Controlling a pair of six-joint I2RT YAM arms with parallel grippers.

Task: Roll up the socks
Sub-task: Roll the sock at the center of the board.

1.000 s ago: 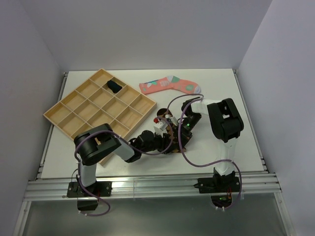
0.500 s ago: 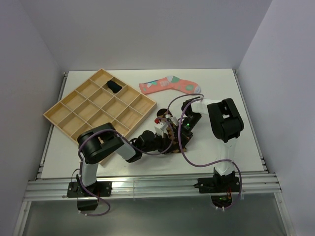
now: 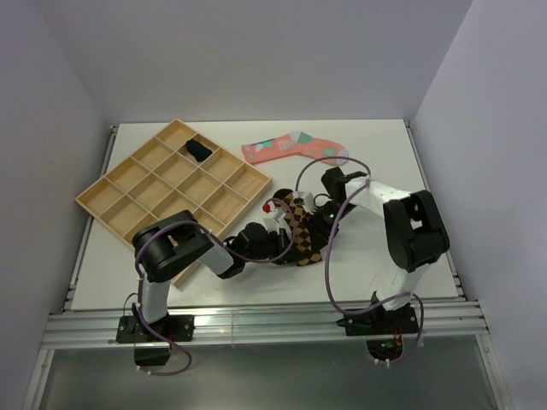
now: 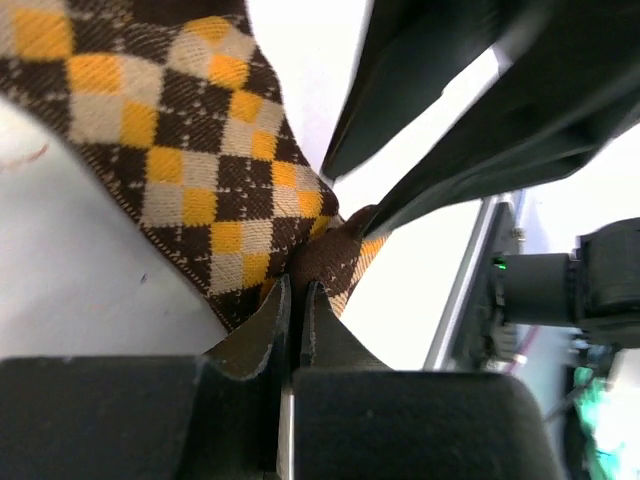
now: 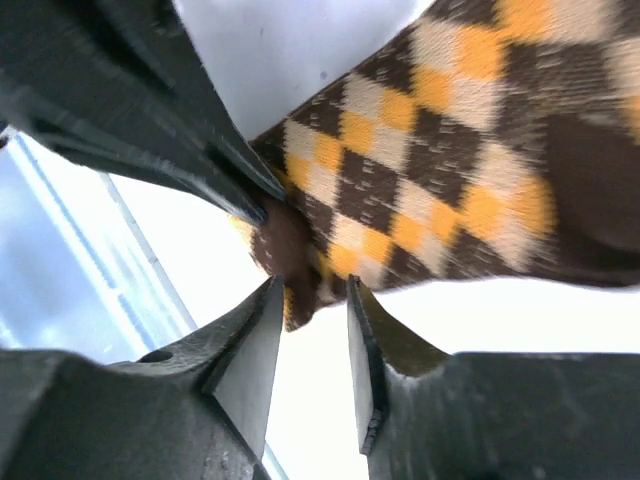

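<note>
The left hand point(image 4: 296, 290) clenches the brown end of the diamond-patterned sock point(image 4: 190, 150), probably to anchor it for rolling, while the right hand point(image 5: 313, 300) sits released beside it.

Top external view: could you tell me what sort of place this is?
Likely a robot test cell: white walls enclose a table; left arm and right arm bolted to an aluminium rail.

We are looking at a brown-and-orange diamond-patterned sock point(image 4: 200, 170) of coarse knitted cloth, rough and matt. At the upper left of the top view we are seeing a pale compartment tray point(image 3: 158, 192) of smooth bare wood and a white matt table point(image 3: 367, 145).
</note>
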